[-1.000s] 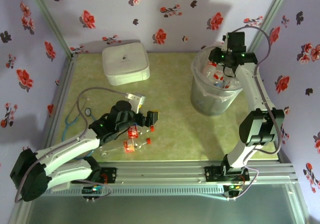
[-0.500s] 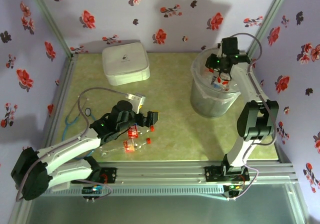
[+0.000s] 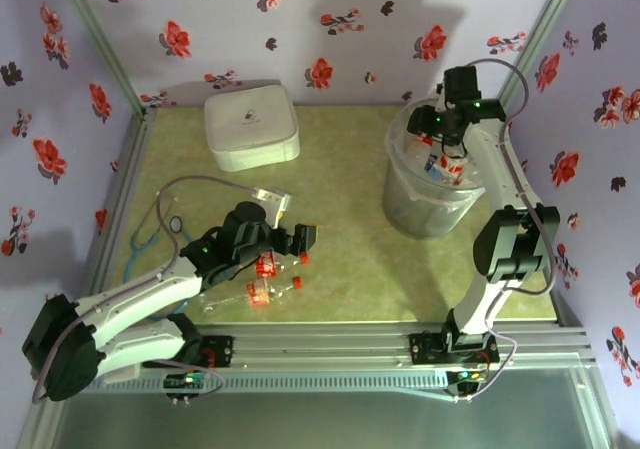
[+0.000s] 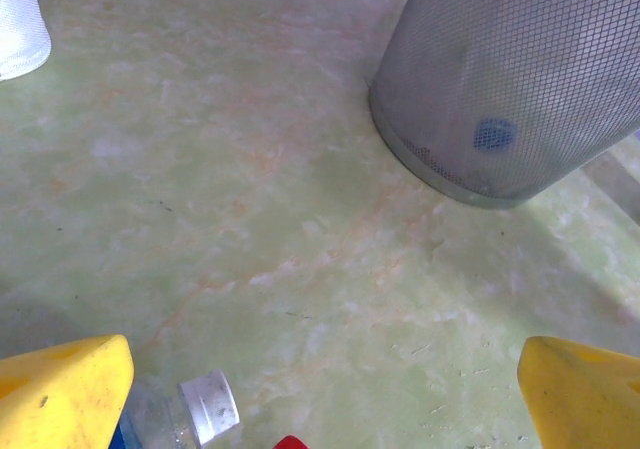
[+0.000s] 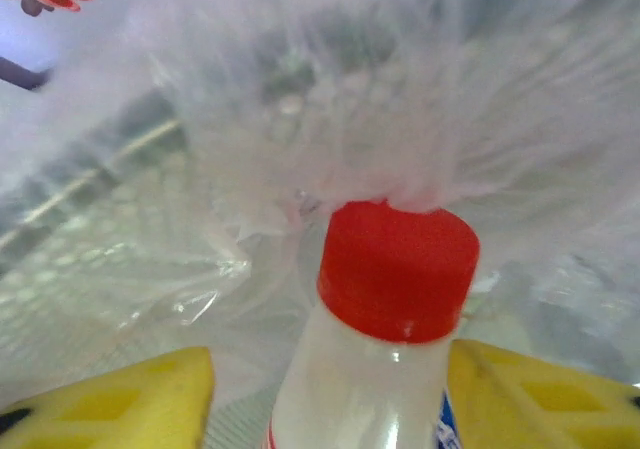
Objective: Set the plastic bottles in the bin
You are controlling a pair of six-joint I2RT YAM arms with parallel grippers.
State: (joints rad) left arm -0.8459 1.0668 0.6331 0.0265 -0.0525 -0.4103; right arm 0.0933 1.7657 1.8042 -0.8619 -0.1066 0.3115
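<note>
Drop step. Right hand [image 3: 447, 152] letting go of a red-capped bottle [image 5: 398, 269] inside the bin's [image 3: 400, 204] mouth, at the counter's [image 3: 340, 159] far-right corner. Next move: lift clear of the rim. Left hand [image 3: 300, 239] hung open over loose bottles [image 3: 262, 266] by the near edge.

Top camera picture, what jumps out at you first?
The right claw is letting go of a red-capped bottle at the mouth of the big grey-white bin, far right. Then the left claw, open above red-labelled bottles lying near the front, and the flowery walls all round.
</note>
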